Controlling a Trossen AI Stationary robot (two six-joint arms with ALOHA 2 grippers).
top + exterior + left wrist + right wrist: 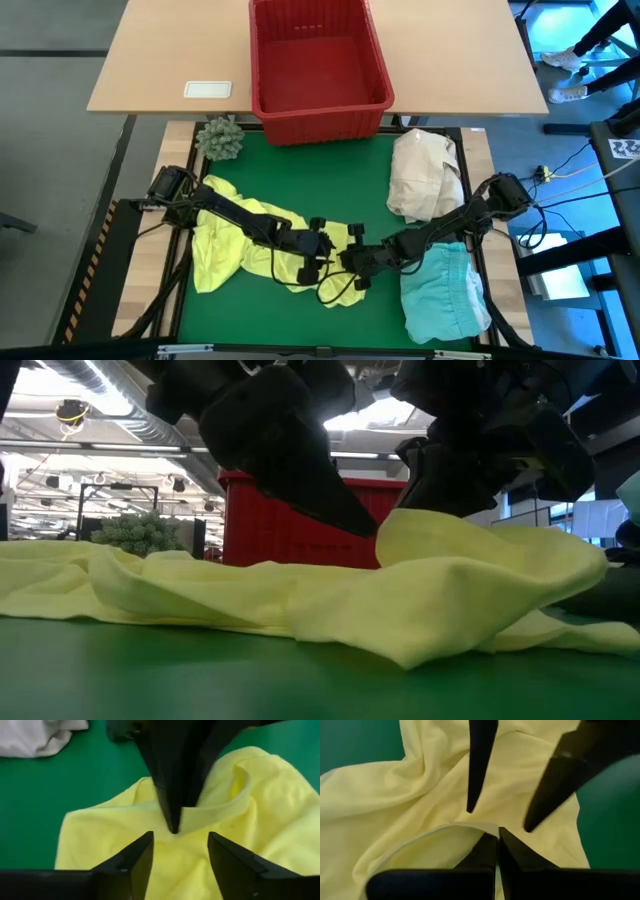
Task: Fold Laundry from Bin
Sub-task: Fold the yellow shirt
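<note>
The bright yellow shirt (235,245) lies crumpled on the green mat (340,170), left of centre. My right gripper (497,845) is shut on its ribbed neckline. My left gripper (182,855) is open just in front of that spot, with its two fingers standing over the yellow cloth both on the same side of the neckline. Whether they touch the cloth, I cannot tell. In the high view the two grippers meet at the shirt's right end (340,255). A light turquoise garment (440,290) lies on the mat at the near right. The red bin (265,105) stands at the far edge, with nothing showing inside. My right gripper pinches the yellow shirt's ribbed neckline edge (470,826) between its two shut fingers. It comes slanting down from the table's right side. The cloth rises in a hump at the hold (450,530), and the rest of the shirt lies slack on the mat.
A cream-white cloth bundle (425,175) lies at the far right of the mat. A small green spiky ball (220,137) sits at the far left corner. A white card (207,89) lies on the wooden table beside the bin. Bare mat shows at centre.
</note>
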